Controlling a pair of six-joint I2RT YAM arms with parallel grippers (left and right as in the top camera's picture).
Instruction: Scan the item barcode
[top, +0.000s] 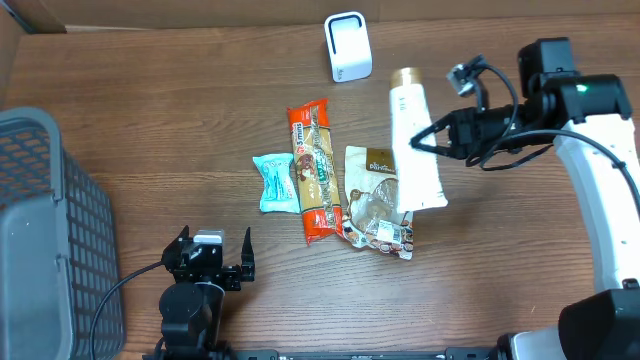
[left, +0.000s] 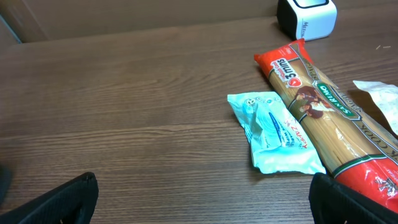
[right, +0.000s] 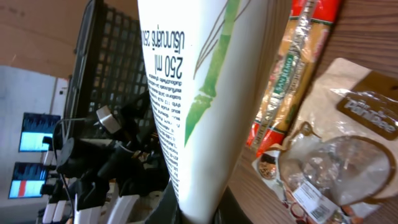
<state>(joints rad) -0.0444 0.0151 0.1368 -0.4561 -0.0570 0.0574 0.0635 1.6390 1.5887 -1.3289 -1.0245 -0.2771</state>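
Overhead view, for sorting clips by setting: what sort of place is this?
Probably a mock shop checkout: a white scanner, packaged goods such as pasta on a wooden table, and a basket at its edge.

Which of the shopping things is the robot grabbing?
The white tube with the gold cap, pinched in the right gripper. The spaghetti pack, blue packet and clear bag just lie on the table.

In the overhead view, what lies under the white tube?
The white tube covers, at its flat end, the right edge of the brown-and-clear snack pouch; the rest is above bare wooden table. The pouch strip beneath is hidden, as is whether they touch.
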